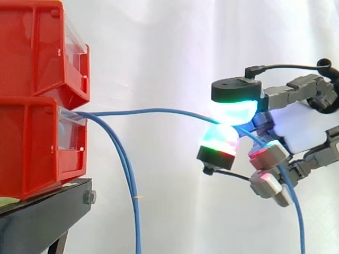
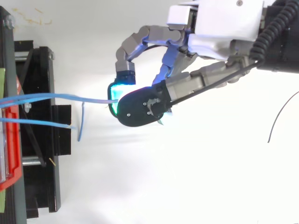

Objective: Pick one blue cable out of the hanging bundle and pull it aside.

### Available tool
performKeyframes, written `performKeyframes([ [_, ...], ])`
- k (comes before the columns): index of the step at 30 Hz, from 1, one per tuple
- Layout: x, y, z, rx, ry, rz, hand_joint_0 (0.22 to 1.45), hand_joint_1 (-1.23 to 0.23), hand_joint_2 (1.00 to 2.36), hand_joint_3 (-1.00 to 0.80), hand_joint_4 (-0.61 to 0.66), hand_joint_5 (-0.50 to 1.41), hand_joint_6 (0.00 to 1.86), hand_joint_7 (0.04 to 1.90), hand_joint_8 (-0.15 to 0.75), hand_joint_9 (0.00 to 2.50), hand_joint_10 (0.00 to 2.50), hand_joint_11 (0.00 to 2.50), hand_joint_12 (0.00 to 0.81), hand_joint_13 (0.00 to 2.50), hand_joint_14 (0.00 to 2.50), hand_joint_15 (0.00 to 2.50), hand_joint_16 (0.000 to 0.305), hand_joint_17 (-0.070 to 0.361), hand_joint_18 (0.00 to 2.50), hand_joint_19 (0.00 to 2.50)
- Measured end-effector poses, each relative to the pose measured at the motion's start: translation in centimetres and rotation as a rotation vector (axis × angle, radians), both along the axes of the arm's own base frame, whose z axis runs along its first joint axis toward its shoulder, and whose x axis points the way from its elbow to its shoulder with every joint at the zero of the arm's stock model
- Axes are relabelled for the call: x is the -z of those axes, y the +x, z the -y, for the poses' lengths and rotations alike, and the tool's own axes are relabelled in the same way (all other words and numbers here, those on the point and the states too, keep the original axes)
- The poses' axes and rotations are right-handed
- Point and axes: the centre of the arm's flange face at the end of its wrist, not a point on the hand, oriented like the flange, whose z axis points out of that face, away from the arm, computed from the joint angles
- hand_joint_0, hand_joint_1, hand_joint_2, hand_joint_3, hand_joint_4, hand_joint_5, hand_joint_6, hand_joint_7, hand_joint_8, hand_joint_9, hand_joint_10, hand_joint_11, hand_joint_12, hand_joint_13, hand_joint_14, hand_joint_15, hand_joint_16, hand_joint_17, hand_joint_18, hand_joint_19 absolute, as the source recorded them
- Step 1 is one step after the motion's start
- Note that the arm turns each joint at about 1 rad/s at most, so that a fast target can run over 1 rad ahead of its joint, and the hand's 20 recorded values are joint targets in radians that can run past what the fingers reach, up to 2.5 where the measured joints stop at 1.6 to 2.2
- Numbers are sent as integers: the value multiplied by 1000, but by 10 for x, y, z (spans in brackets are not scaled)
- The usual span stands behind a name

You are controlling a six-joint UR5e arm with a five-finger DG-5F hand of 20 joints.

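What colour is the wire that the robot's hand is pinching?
Blue. The thin blue cable pinched in the hand shows best in the side view.

The hand [image 1: 296, 126] has grey metal links, a white palm shell and black fingertip caps. Its fingertip pads [image 1: 233, 111] glow cyan-white; the lower one carries a green band and a red rim. Between the pads, the thin blue cable [image 1: 148, 111] is plain blue, unpatterned. Across from the hand, the stacked red plastic bins [image 1: 37, 148] are uniform red and the black metal stand [image 1: 47, 217] beneath them is plain black. Behind the hand, the white cloth curtain [image 1: 159, 53] is plain white.
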Motion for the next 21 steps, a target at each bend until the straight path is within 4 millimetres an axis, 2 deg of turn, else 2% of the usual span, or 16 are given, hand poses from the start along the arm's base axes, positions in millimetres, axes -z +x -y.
performKeyframes([
  [8, 7, 9, 1, -5, 6, 87, 692, -851, 1023, -89, -102, -149, 942, 1215, 258, 1218, 19, 938, 308, 959, 25, 808, 35, 79, 809, 806],
  [15, 10, 10, 0, -9, -10, 98, 689, -851, 1022, -84, -95, -149, 941, 1219, 264, 1219, 19, 927, 310, 962, 26, 806, 36, 80, 812, 804],
  [21, 36, 2, -1, -14, -15, 69, 689, -851, 1022, -84, -95, -148, 941, 1218, 267, 1221, 18, 926, 312, 963, 26, 810, 36, 80, 814, 804],
])
